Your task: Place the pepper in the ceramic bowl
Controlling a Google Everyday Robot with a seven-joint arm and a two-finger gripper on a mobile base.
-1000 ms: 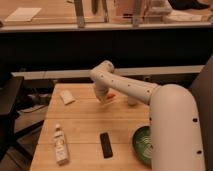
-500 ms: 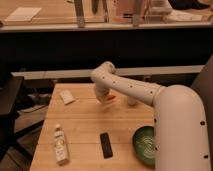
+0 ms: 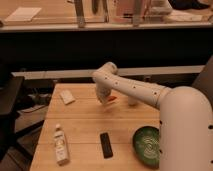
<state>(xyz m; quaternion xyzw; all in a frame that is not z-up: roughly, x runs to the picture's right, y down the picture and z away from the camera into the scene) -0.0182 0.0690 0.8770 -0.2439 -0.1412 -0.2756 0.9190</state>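
Observation:
The pepper (image 3: 113, 98) is a small orange-red sliver showing just right of my gripper (image 3: 104, 97), at the far middle of the wooden table (image 3: 85, 125). The gripper hangs from the white arm that reaches in from the right and sits right at the pepper; most of the pepper is hidden behind it. The ceramic bowl (image 3: 147, 144), dark green with a pale swirl, sits at the table's near right, partly hidden by my arm's large white body.
A black remote (image 3: 105, 145) lies near the front middle. A small bottle (image 3: 60, 145) lies at the front left. A pale flat packet (image 3: 67, 97) lies at the far left. A small white cup (image 3: 132, 101) stands behind the arm.
The gripper has stayed at the pepper at the far middle of the table, shifting only slightly. Nothing else on the table has moved.

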